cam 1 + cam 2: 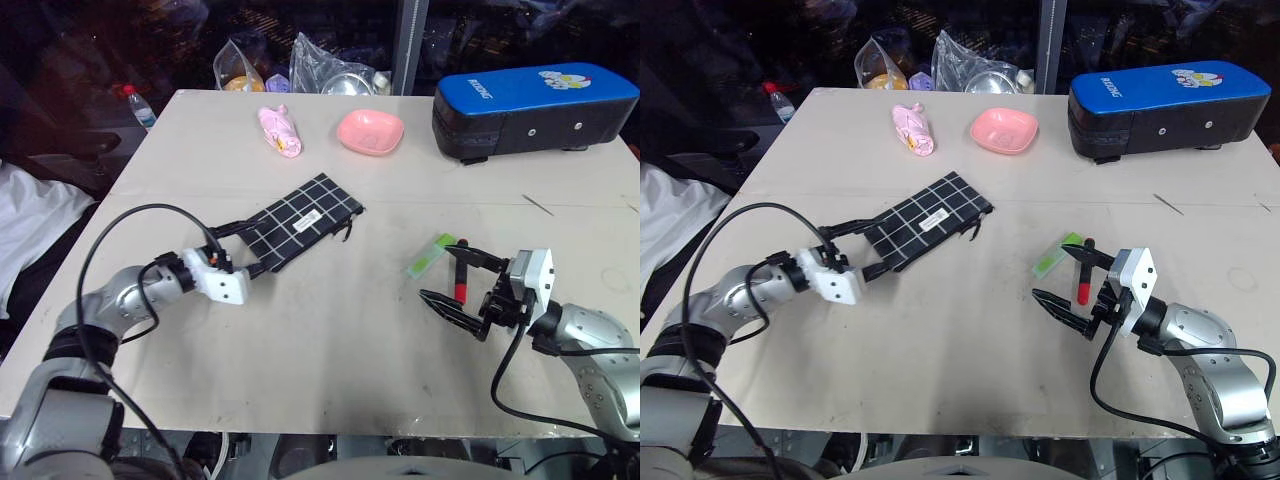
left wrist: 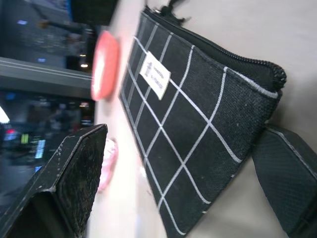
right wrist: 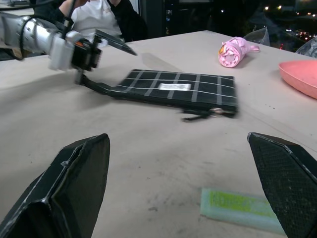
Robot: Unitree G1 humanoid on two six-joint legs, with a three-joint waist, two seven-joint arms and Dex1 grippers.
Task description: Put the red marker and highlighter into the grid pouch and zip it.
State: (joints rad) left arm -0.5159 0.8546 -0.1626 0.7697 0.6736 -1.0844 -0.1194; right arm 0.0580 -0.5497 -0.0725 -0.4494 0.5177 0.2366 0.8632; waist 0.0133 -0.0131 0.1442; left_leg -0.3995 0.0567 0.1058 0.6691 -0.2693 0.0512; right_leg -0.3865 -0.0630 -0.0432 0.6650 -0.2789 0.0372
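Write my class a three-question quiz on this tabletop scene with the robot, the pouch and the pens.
1. True or false: the highlighter is already inside the grid pouch.
2. Which gripper has its open fingers at the pouch's end?
3. The pink bowl sits: A) on the pouch, B) between the pink toy and the blue case, C) beside the red marker.

Key: 1 false; 2 the left gripper; 3 B.
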